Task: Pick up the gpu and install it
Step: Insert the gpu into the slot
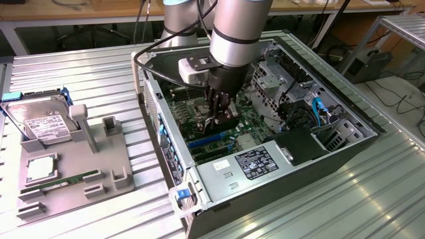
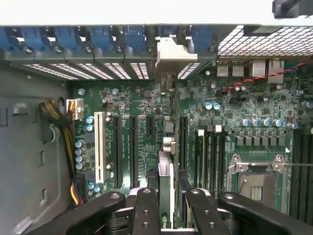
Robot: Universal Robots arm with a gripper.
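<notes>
**Card Going Into the Computer**

The robot arm reached down into the open computer case (image 1: 345,144). The gripper (image 1: 222,117) was low inside it, just above the green motherboard (image 1: 199,109).

The gpu (image 2: 166,196) was held between the fingers (image 2: 146,210), which were closed on it from both sides. In the wrist view it stood on its thin edge, running away from the gripper toward the back wall of the case. Its silver end plate (image 2: 171,51) was up against that wall, in line with the row of blue clips (image 2: 98,39). The card sat over the board between the long black slots (image 2: 132,147), with the white slot (image 2: 101,147) farther off to one side. I could not tell if its lower edge was touching a slot or was a little above it.

So the picking up was done, and this looked like the putting-in step. I think the card was lined up but maybe not pushed all the way home.

The next move would call for a straight, gentle push down. The card must stay upright and right over its slot. If it leaned, the edge could miss and scrape the small parts on the board.

Outside the case, on the gray tray (image 1: 79,164), lay the silver hard drive (image 1: 43,124) and the thin green memory stick (image 1: 63,182). The metal table (image 1: 99,69) was under it all.
</notes>
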